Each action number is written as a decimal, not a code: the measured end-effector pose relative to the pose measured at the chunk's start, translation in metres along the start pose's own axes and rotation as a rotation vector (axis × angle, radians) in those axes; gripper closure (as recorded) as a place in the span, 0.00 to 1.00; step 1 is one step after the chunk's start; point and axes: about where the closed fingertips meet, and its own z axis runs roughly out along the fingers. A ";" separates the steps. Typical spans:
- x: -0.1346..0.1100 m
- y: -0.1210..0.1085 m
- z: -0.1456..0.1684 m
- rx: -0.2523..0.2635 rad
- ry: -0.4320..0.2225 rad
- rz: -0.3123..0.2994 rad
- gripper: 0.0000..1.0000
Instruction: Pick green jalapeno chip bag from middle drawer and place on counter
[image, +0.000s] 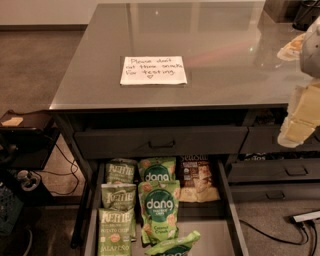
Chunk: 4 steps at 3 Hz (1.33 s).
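While the tool (300, 119) hangs over the counter (225, 60) edge, far right, angled downward, grip state unclear.

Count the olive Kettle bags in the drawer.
3 Kettle bags, in a column along the middle drawer's left side: rear, middle, front. Others may hide underneath. The end effector hangs at the frame's right edge.

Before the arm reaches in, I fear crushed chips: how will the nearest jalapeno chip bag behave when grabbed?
Likely light and floppy: the jalapeno chip bag looks crinkly and puffed, so a hard squeeze may crack chips. Its shiny film could slip. Lying flat in the drawer, it shouldn't roll. The end effector hangs at right, by the counter.
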 end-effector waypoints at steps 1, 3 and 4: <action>0.000 0.000 0.000 0.000 0.000 0.000 0.00; -0.031 0.036 0.047 -0.098 -0.249 0.059 0.00; -0.079 0.069 0.078 -0.169 -0.422 0.108 0.00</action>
